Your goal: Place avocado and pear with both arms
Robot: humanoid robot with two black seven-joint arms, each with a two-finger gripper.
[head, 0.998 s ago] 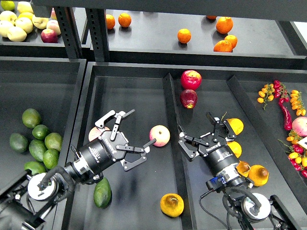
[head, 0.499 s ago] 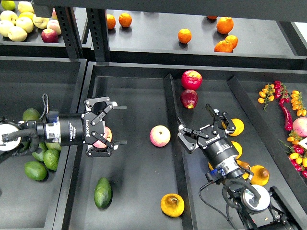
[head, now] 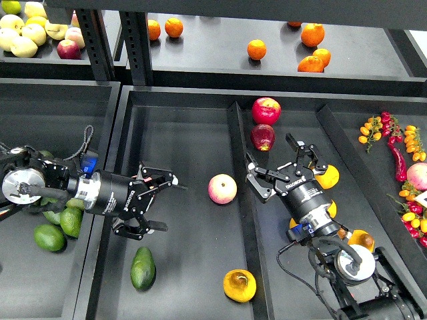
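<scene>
The dark green avocado lies near the front left of the middle tray. The golden pear, with a dark blemish on top, lies at the tray's front, to the right of the avocado. My left gripper comes in from the left, open and empty. Its lower finger is just above and behind the avocado and does not touch it. My right gripper is open and empty over the right tray, just right of the divider and well behind the pear.
A pink apple lies between the two grippers. Two red apples sit further back. Yellow-orange fruits lie by my right arm. Lighter green fruits lie in the left bin. Chillies and small tomatoes lie far right. Oranges are on the back shelf.
My left arm has swung out to the left and dropped lower, so its open gripper now points right, close above the avocado. My right gripper has moved slightly further back. The fruits have not moved.
</scene>
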